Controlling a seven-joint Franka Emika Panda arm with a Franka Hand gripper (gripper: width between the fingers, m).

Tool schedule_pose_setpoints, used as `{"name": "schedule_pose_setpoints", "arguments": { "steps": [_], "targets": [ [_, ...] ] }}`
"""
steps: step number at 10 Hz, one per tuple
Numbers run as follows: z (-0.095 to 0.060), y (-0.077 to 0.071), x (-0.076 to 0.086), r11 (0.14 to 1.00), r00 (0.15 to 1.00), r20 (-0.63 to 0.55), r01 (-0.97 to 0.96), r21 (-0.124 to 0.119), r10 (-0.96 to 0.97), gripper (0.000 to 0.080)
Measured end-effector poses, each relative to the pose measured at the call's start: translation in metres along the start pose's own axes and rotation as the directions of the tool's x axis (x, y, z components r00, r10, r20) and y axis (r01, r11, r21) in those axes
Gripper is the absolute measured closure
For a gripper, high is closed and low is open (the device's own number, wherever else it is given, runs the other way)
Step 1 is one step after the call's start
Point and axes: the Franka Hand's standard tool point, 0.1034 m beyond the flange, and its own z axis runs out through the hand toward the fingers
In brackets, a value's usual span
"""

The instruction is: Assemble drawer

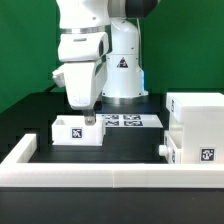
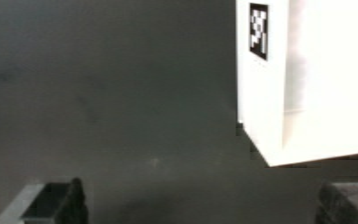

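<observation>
Drawer parts sit apart on the black bench (image 1: 38,115). We see one small white tray (image 1: 72,131) near the exterior view's left, its long axis running across that view, a black-and-white tag on the face turned to the camera. The hollow casing (image 1: 197,115) stands at the exterior view's right, with a second tray (image 1: 190,152) low against its front; whether that one is slotted in or only touching, we cannot tell. The tool (image 1: 88,118) hangs just over the first tray's end toward the exterior view's right, its fingers (image 2: 53,201) spread wide with nothing between them.
</observation>
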Motion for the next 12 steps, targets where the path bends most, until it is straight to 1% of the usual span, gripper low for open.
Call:
{"name": "schedule_pose_setpoints", "arguments": {
  "steps": [3,5,6,7,8,9,10,11,12],
  "targets": [
    [0.001,0.0,0.002,0.978,0.978,-0.003,-0.21,0.002,0.21,0.0151],
    [0.002,-0.001,0.002,0.939,0.939,-0.01,-0.343,0.006,0.343,0.0151],
    [0.002,-0.003,-0.005,0.89,0.89,-0.04,-0.455,-0.019,0.454,0.0151],
    [0.001,-0.014,-0.014,0.819,0.819,-0.061,-0.573,-0.036,0.57,0.0151],
    [0.0,-0.026,-0.017,0.747,0.748,-0.072,-0.663,-0.043,0.66,0.0151],
    [0.002,-0.035,-0.02,0.689,0.689,-0.083,-0.724,-0.044,0.719,0.0151],
    [0.005,-0.044,-0.022,0.621,0.621,-0.093,-0.783,-0.034,0.778,0.0151],
    [0.008,-0.048,-0.022,0.564,0.563,-0.096,-0.825,-0.022,0.82,0.0151],
    [0.007,-0.046,-0.02,0.525,0.524,-0.1,-0.851,-0.018,0.846,0.0151]
  ]
}}
